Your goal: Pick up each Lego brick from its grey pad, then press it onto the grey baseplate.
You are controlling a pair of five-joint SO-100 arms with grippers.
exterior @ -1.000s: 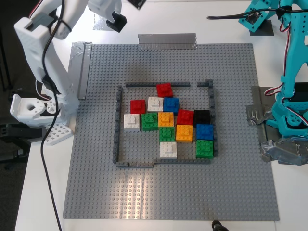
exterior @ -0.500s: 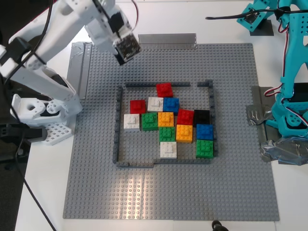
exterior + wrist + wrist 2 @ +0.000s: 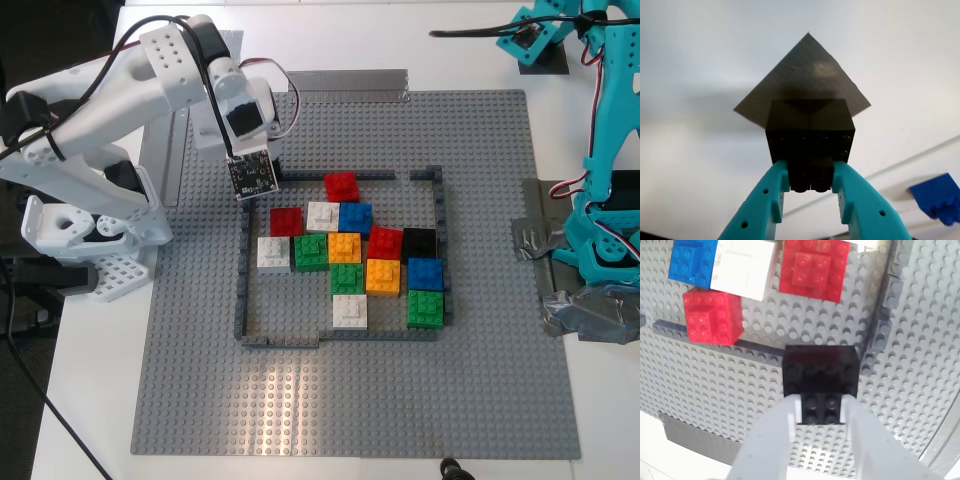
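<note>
In the first wrist view, my first gripper (image 3: pixel 811 180), the teal one, is shut on a black Lego brick (image 3: pixel 810 130) over a dark grey pad (image 3: pixel 805 65) on the white table. I cannot tell whether that brick rests on the pad. My second gripper (image 3: pixel 822 407), the white one, is shut on another black Lego brick (image 3: pixel 820 371). It holds the brick over the grey baseplate (image 3: pixel 715 405) by a corner of the dark frame (image 3: pixel 882 315). In the exterior view this white arm (image 3: pixel 240 120) reaches over the baseplate (image 3: pixel 500 350) at the frame's upper left corner. A third black brick (image 3: pixel 419 241) sits inside the frame.
Red, white, blue, green and orange bricks (image 3: pixel 345 248) are clustered inside the frame (image 3: pixel 242 290). The teal arm's base (image 3: pixel 605 240) stands on silver tape at the exterior view's right. A loose blue brick (image 3: pixel 937 197) lies on the table near the first gripper.
The white arm has swung down from the exterior view's upper left to the frame's upper left corner, carrying its black brick. The teal arm has hardly moved, but its gripper has closed on its black brick.
</note>
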